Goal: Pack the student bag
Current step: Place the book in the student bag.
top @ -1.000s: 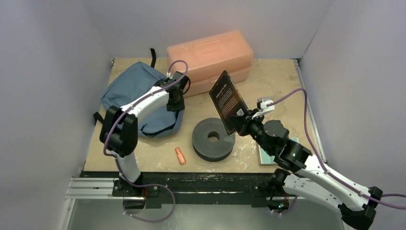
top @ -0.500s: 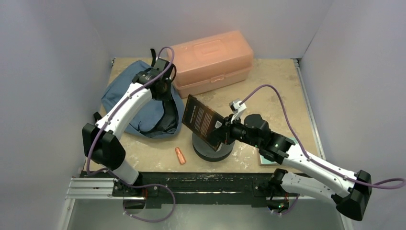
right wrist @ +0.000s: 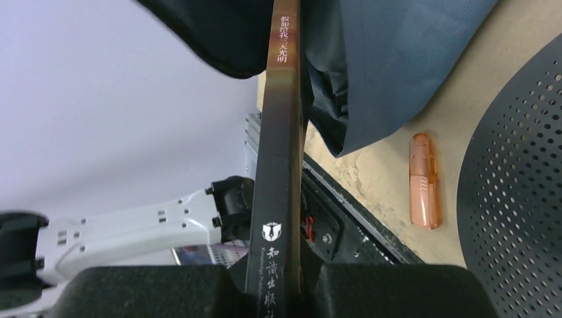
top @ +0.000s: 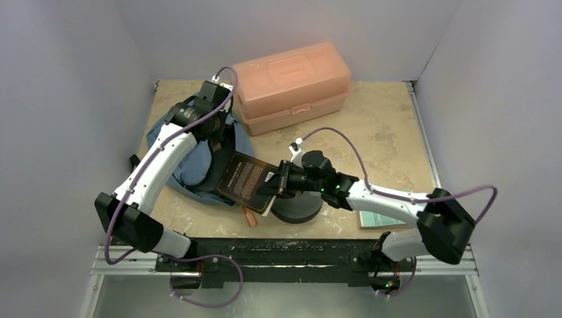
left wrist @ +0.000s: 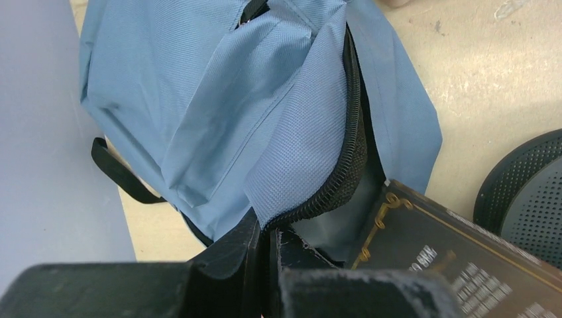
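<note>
The student bag (top: 189,159) is a slate-blue fabric backpack lying at the left of the table. My left gripper (top: 217,136) is shut on the bag's black zipper edge (left wrist: 344,172) and holds the flap up, so the dark mouth gapes. My right gripper (top: 275,185) is shut on a black book (top: 246,182) with gold lettering. The book lies nearly flat, its far corner at the bag's mouth. In the right wrist view the book's spine (right wrist: 281,152) runs straight up from between the jaws toward the bag (right wrist: 391,59). In the left wrist view the book's corner (left wrist: 450,258) sits just beside the opening.
A salmon-pink plastic box (top: 291,83) stands at the back centre. A black perforated disc (top: 301,207) lies under my right wrist. A small orange capsule-shaped thing (top: 249,216) rests near the front edge. A teal flat item (top: 379,218) lies under the right forearm. Walls close in on three sides.
The left gripper has shut on the bag's zipper edge and drawn it up and back. The right arm has swung the book left and down to the bag's mouth, tipping it from upright to nearly flat.
</note>
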